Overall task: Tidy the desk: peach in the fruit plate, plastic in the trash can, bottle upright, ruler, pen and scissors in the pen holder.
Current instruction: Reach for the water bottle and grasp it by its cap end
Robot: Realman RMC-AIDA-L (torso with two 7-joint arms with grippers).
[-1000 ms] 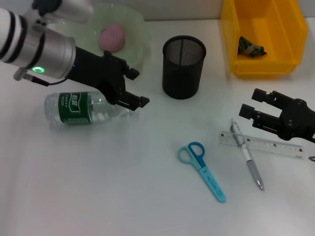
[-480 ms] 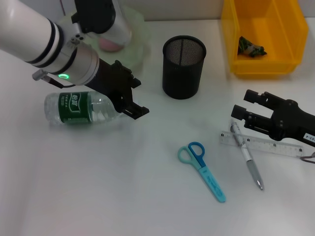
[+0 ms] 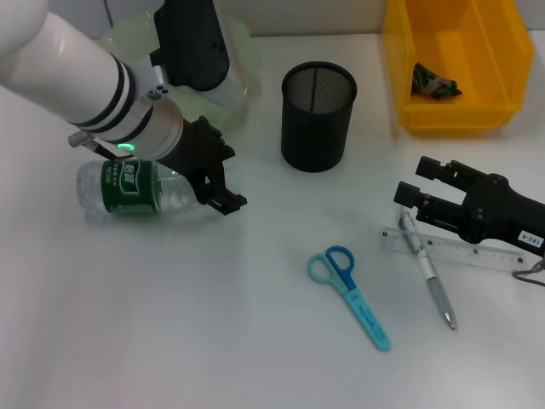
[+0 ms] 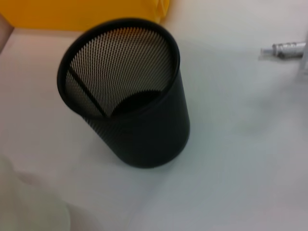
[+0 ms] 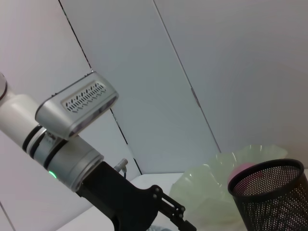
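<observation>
Two arms over the white surface (image 3: 170, 324). Left pincer (image 3: 223, 181) sits low at the neck end of the bottle (image 3: 136, 189), fingers spread w/ a gap between them; looks like it's right against the bottle but contact can't be confirmed from the head view. Bottle lies on its side, green label up, near the surface's left part, just in front of the fruit plate (image 3: 238, 51). Plate is pale green, mostly hidden behind the left arm in the head view; in the right wrist view the peach (image 5: 243, 171) shows pink inside it, behind the pen holder's rim.

Pen holder (image 3: 318, 116), black mesh, stands upright mid-back; nothing visible inside it in the left wrist view. Yellow trash can (image 3: 456, 111) at back right, w/ the plastic (image 3: 433, 82) lying in it.

Right pincer (image 3: 409, 204) hovers well above the table at right, fingers apart, in the head view just beside the top end of the pen (image 3: 428, 271). Pen lies across the ruler (image 3: 456, 250), touching it. Scissors (image 3: 351, 294), blue-handled, lie flat to the left of the pen, apart from it.
</observation>
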